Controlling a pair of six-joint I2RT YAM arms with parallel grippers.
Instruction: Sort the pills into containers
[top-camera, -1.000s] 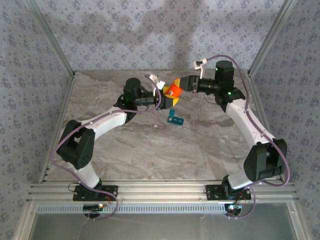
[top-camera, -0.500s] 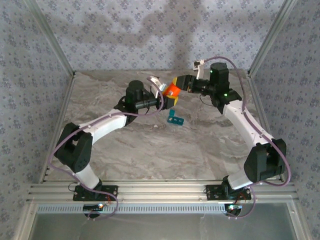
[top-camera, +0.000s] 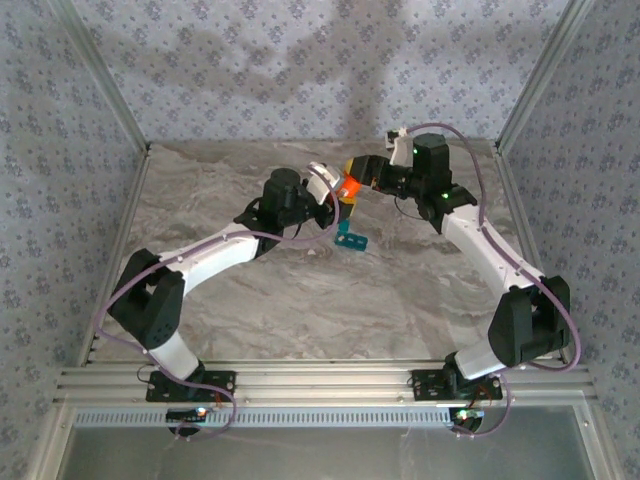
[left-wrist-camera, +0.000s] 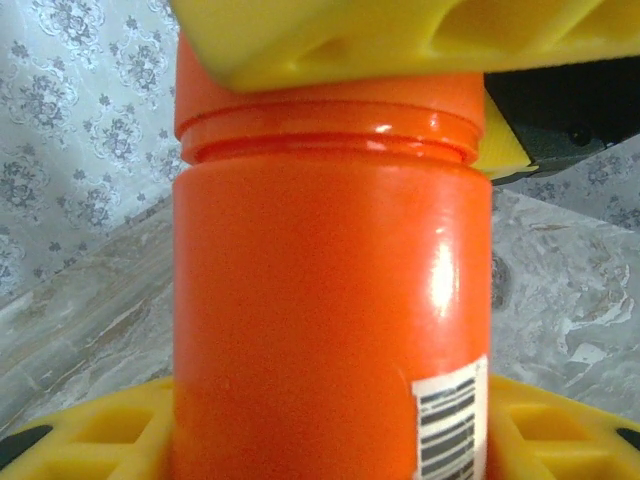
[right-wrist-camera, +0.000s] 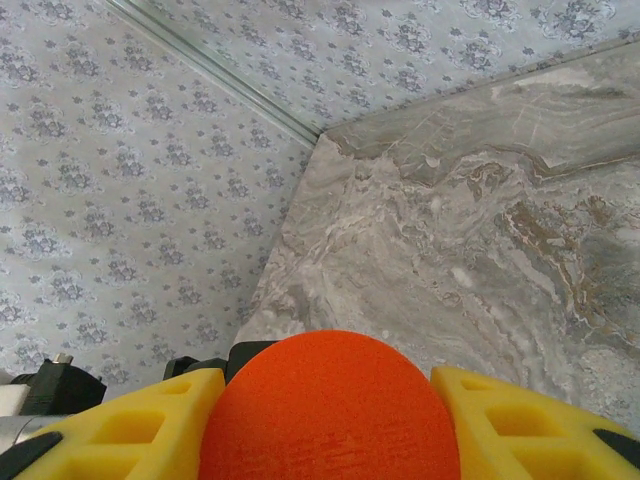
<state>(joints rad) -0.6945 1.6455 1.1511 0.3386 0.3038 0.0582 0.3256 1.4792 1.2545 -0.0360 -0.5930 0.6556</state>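
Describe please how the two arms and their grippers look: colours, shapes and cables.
The left arm and right arm match: white links between bulky black joint housings, with a thin purple cable looping alongside each. The left fingers and right fingers are yellow plastic, moulded with open rectangular cells.

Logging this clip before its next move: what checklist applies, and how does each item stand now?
1. Left gripper closed on bottle body: ok.
2. Right gripper closed on bottle's end: ok.
3. Bottle held above table: ok.
4. Organiser lying on table, not held: ok.
5. Bottle cap loosened: cannot tell.
6. Organiser compartments open: cannot tell.
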